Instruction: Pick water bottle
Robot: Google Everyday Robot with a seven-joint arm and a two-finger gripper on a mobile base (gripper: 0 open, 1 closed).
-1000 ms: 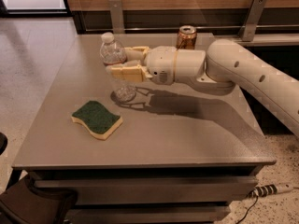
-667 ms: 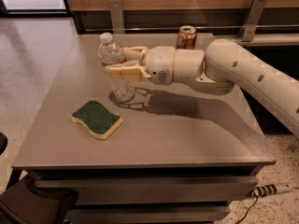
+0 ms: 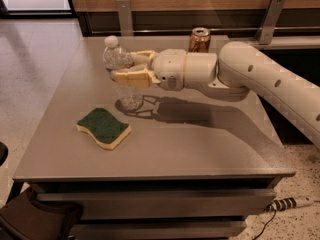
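Noting config: the gripper (image 3: 125, 65) sits over the far-left part of the table (image 3: 200, 149), reaching in from the right edge with the arm (image 3: 270, 84) held roughly level and pointing toward the left edge.

Water bottle (image 3: 117, 59): stands in the far-left quarter of the tabletop, inboard of the left edge and closer to the far edge than the near one. Base appears to rest on the surface, with its shadow pooled directly beneath. White cap up; long axis near vertical. The slight lean of the cap toward the far-left corner may be only the viewing angle.

Key relation: bottle lies between the two fingers (image 3: 131, 77) at about mid-height. One finger is on the side facing the near edge, the other on the side facing the far edge. Gripper axis horizontal, so it crosses the bottle's long axis at roughly a right angle. No gap visible on either side; I read the jaws as clamped on the bottle body.

Judgement: grasp looks made, lift not yet. Next move should be straight up along the bottle's axis.

Clearances: can (image 3: 199, 39) at the far edge, behind the wrist, well apart from the bottle. Sponge (image 3: 103, 128) toward the near-left corner, apart from the bottle base and outside a vertical lift path.
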